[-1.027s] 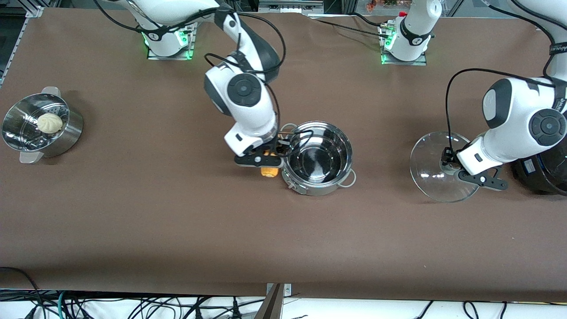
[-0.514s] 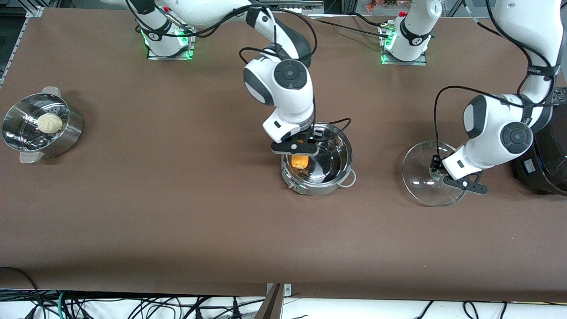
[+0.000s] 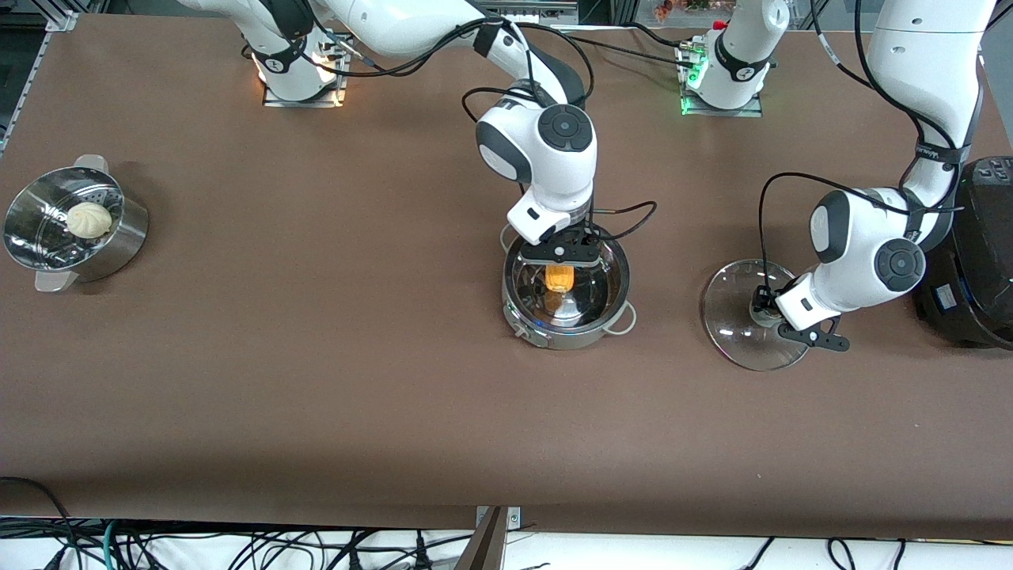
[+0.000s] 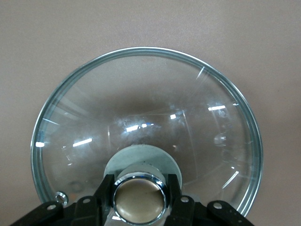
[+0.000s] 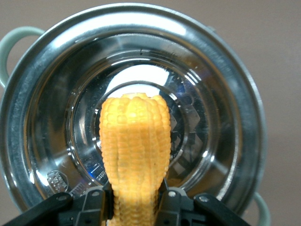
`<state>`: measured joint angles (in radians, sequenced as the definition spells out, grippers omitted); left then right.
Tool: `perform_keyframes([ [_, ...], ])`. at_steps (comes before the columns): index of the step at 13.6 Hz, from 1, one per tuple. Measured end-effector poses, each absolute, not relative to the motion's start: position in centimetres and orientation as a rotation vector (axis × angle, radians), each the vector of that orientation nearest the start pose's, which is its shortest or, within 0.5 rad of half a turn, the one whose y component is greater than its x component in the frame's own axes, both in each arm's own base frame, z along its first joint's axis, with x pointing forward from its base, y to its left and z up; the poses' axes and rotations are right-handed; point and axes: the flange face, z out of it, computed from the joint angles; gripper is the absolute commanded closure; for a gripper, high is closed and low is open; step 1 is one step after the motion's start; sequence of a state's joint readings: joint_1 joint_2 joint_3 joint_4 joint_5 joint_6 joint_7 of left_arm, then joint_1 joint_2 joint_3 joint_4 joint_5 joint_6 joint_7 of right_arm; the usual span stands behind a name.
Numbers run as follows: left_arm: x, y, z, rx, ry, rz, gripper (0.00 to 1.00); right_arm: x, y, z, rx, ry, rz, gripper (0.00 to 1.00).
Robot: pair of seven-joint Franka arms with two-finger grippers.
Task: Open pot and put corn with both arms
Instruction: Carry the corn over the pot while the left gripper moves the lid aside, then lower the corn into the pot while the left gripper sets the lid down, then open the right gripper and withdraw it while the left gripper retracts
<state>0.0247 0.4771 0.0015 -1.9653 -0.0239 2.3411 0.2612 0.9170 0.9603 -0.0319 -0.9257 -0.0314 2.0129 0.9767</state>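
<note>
Moved over the pot [image 3: 567, 299], right gripper [image 3: 559, 255] grips corn [image 3: 559, 278]; left gripper [image 3: 779, 321] clamps lid [image 3: 736, 324] knob.

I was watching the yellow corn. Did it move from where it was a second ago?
Yes. The corn, gripped by the right gripper, went from beside the pot, at the right arm's end, to over its open middle.

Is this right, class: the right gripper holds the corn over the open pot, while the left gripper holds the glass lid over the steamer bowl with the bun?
Not quite. The left gripper holds the glass lid by its knob over bare table beside the black cooker, as the front view shows. The steamer bowl sits at the right arm's end of the table. The right gripper does hold the corn over the open pot.
</note>
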Motion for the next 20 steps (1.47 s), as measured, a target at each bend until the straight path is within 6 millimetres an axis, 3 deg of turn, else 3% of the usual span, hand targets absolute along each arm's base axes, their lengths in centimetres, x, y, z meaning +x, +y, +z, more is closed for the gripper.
perform_keyframes([
  [1, 60.5, 1.5, 22.0, -3.149, 0.344, 0.155, 0.13, 49.9, 62.4, 31.0, -3.057, 0.097, -0.195, 1.00],
  [2, 60.5, 1.5, 22.0, -3.149, 0.344, 0.155, 0.00, 50.1, 62.4, 31.0, -3.051, 0.099, -0.204, 0.94],
  [3, 60.5, 1.5, 22.0, -3.149, 0.344, 0.156, 0.00, 50.2, 62.4, 31.0, -3.047, 0.100, -0.212, 0.81],
  [7, 60.5, 2.0, 21.9, -3.147, 0.333, 0.157, 0.00, 50.5, 62.3, 30.9, -3.044, 0.096, -0.225, 0.62],
  [8, 60.4, 2.2, 21.9, -3.147, 0.328, 0.160, 0.00, 50.6, 62.3, 30.9, -3.046, 0.086, -0.230, 0.51],
  [9, 60.2, 2.3, 21.8, -3.147, 0.325, 0.165, 0.00, 50.7, 62.2, 30.9, -3.047, 0.079, -0.235, 0.36],
  [10, 59.8, 2.3, 22.0, -3.147, 0.323, 0.169, 0.00, 50.8, 62.1, 30.9, -3.048, 0.076, -0.238, 0.13],
  [11, 59.2, 2.6, 22.8, -3.147, 0.317, 0.162, 0.00, 50.9, 62.0, 30.9, -3.048, 0.075, -0.240, 0.00],
  [15, 56.6, 4.8, 29.8, -3.151, 0.253, 0.064, 0.00, 50.9, 62.0, 31.0, -3.047, 0.066, -0.245, 0.00],
  [20, 55.6, 4.8, 38.5, -3.130, 0.251, -0.144, 0.00, 51.3, 61.7, 31.7, -3.063, 0.038, -0.247, 0.00],
])
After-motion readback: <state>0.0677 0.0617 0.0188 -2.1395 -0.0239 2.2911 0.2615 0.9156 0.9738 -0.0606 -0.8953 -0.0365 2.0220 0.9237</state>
